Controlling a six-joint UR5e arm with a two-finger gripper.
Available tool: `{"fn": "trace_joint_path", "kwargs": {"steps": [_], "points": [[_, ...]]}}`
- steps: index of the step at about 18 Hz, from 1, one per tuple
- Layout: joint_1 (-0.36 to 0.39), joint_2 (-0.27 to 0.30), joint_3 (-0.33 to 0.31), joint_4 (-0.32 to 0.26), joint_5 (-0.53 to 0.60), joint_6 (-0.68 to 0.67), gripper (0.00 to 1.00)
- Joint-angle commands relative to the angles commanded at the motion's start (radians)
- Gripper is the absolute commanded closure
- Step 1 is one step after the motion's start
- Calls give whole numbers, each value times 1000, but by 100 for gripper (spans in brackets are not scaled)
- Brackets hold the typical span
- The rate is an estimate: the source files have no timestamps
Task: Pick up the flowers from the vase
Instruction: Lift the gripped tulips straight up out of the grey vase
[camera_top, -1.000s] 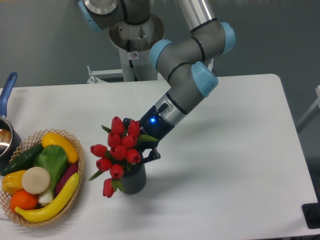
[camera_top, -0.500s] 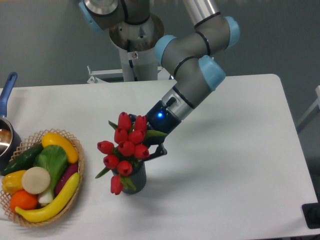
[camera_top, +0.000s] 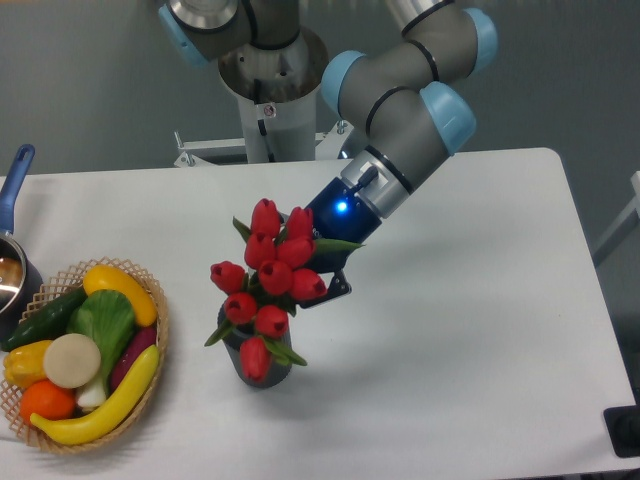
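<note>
A bunch of red tulips, the flowers (camera_top: 272, 280), stands tilted above the small dark grey vase (camera_top: 262, 369) near the table's front middle. Only the vase's lower part shows below the blooms and green leaves. My gripper (camera_top: 312, 278) reaches in from the upper right and is shut on the flowers, its fingers mostly hidden behind the blooms. A dark fingertip (camera_top: 338, 289) pokes out at the bunch's right side. The stems are hidden, so whether their ends still sit in the vase's mouth cannot be seen.
A woven basket (camera_top: 160, 340) with fruit and vegetables stands at the front left. A pot with a blue handle (camera_top: 14, 180) sits at the left edge. The arm's base mount (camera_top: 270, 90) rises behind the table.
The gripper has risen and shifted right with the flowers. The bunch now sits higher over the vase, and the vase has stayed in place.
</note>
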Motion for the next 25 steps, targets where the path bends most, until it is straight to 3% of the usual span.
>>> {"fn": "trace_joint_path", "kwargs": {"steps": [7, 11, 15, 25], "points": [[26, 9, 70, 0, -28, -98, 58], [61, 9, 94, 0, -106, -143, 58], [98, 20, 103, -2, -149, -150, 58], [109, 14, 150, 5, -152, -147, 58]]}}
